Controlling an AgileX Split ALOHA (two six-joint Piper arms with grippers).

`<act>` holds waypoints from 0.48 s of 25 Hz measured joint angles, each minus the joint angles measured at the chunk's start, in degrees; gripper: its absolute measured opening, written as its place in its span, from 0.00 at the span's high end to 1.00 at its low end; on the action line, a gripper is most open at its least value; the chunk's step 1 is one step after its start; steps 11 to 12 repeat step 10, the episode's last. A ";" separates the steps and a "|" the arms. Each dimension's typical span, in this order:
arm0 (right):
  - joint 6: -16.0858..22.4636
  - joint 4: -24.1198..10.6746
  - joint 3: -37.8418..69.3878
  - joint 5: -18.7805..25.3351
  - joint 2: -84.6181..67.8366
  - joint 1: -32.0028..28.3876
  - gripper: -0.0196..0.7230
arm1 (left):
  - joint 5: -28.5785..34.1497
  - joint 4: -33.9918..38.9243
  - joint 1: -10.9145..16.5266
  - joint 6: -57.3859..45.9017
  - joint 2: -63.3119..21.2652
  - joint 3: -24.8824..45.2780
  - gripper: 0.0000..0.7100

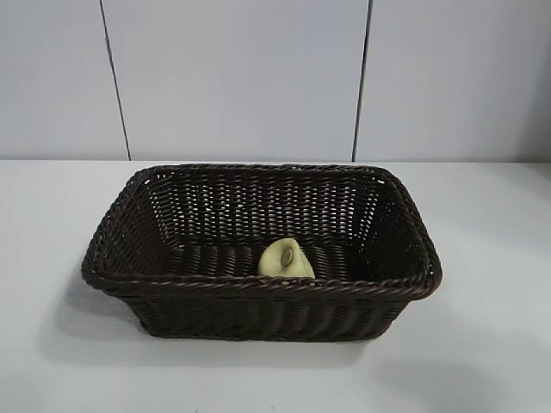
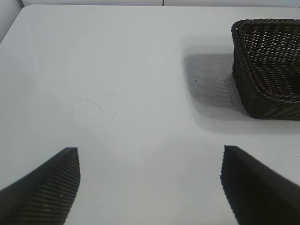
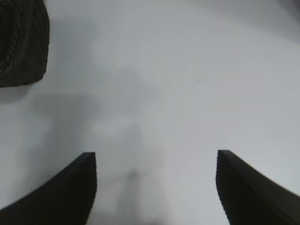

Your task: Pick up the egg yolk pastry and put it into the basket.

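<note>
Already the egg yolk pastry (image 1: pixel 287 259) lies inside the basket (image 1: pixel 258 287), tipped on edge against the basket's near wall, so the task looks finished. Left of the basket, the left gripper (image 2: pixel 150 187) hangs over bare table (image 2: pixel 117 93) with its 2 fingers spread wide and nothing between them. Right of the basket, the right gripper (image 3: pixel 156 187) hangs likewise, fingers apart and empty. Little can go wrong now, I judge: only an arm swinging back toward the basket could clip its rim, jolt it, and roll the propped pastry flat.
</note>
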 joint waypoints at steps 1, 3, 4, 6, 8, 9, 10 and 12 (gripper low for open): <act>0.00 0.00 0.00 0.07 -0.73 -0.05 0.28 | 0.00 0.00 0.00 0.00 0.00 0.00 0.16; 0.00 0.00 0.00 0.13 -0.91 -0.05 0.28 | 0.12 0.00 0.00 0.00 0.00 0.00 0.16; 0.00 0.00 0.00 0.13 -0.94 -0.05 0.28 | 0.12 0.00 0.00 0.00 0.00 0.00 0.16; 0.00 0.00 0.00 0.28 -0.94 -0.05 0.28 | 0.12 0.00 0.00 0.00 0.00 0.00 0.16; 0.00 0.00 0.00 0.28 -0.94 -0.05 0.28 | 0.12 0.00 0.00 0.00 0.00 0.00 0.16; 0.00 0.00 0.00 0.28 -0.94 -0.05 0.28 | 0.12 0.00 0.00 0.00 0.00 0.00 0.16; 0.00 0.00 0.00 0.28 -0.94 -0.05 0.28 | 0.12 0.00 0.00 0.00 0.00 0.00 0.16; 0.00 0.00 0.00 0.28 -0.94 -0.05 0.28 | 0.12 0.00 0.00 0.00 0.00 0.00 0.16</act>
